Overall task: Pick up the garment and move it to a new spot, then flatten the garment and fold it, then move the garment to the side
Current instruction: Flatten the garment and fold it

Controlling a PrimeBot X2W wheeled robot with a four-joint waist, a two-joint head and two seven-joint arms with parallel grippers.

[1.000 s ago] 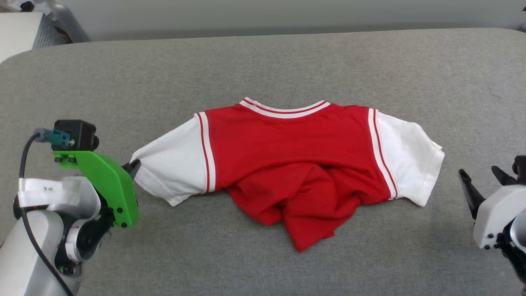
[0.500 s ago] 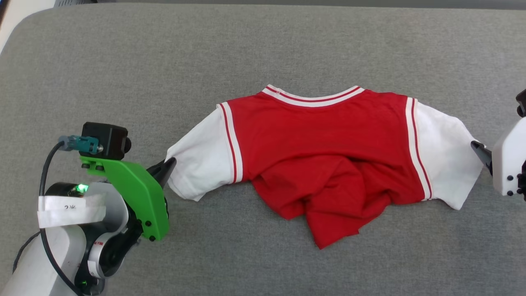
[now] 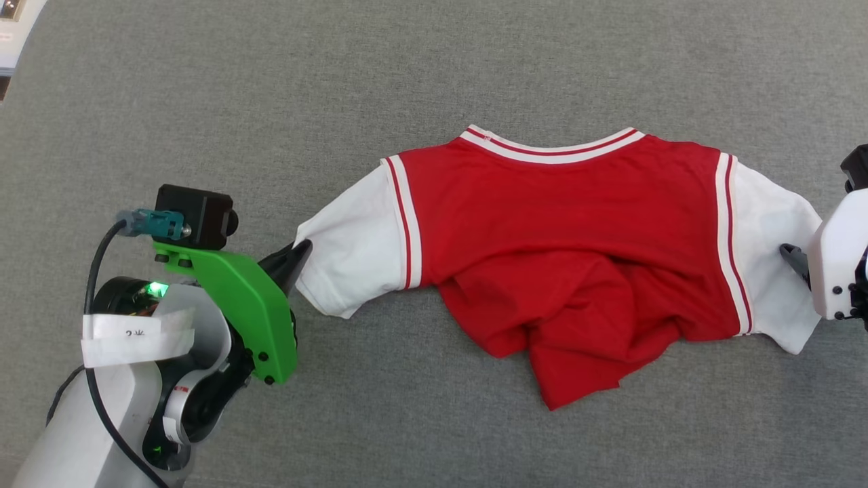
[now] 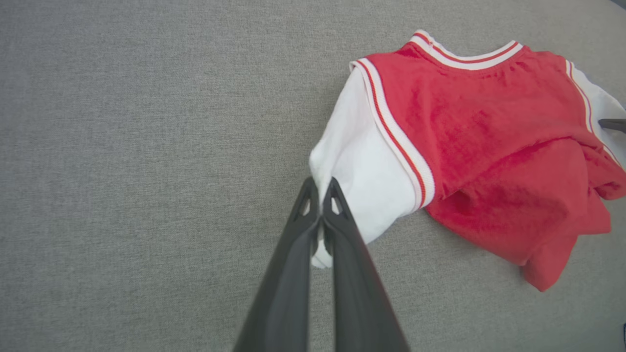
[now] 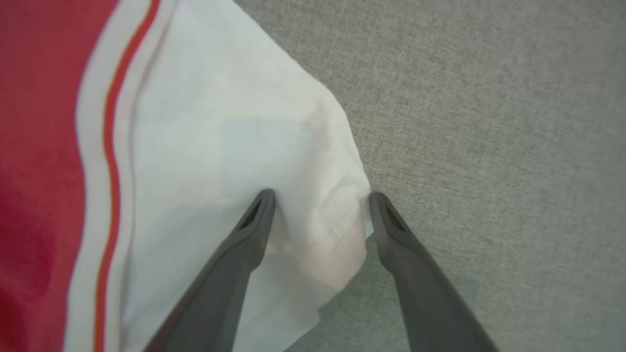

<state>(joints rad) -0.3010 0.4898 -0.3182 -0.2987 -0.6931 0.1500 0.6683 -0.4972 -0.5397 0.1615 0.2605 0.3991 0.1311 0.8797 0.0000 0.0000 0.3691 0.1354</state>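
The garment [image 3: 556, 217] is a red jersey with white sleeves, lying back-up on the grey table [image 3: 203, 102], its lower part bunched toward me. My left gripper [image 3: 298, 254] is shut on the hem of the left white sleeve [image 4: 362, 171]; the left wrist view has the two fingers pressed together [image 4: 320, 188] with white cloth pinched between them. My right gripper [image 5: 320, 195] is open, its fingers straddling the outer edge of the right white sleeve [image 5: 220, 146]. One finger lies on the cloth and the other just off its edge. The lettering is hidden.
Grey fabric covers the table all around the garment. The table's far left corner [image 3: 27, 41] curves off beside a pale object [image 3: 10, 27] at the head view's top left edge.
The head camera has tipped down and shifted. My right gripper has come in from the lower right onto the right sleeve, still open. The left gripper stays shut on the left sleeve.
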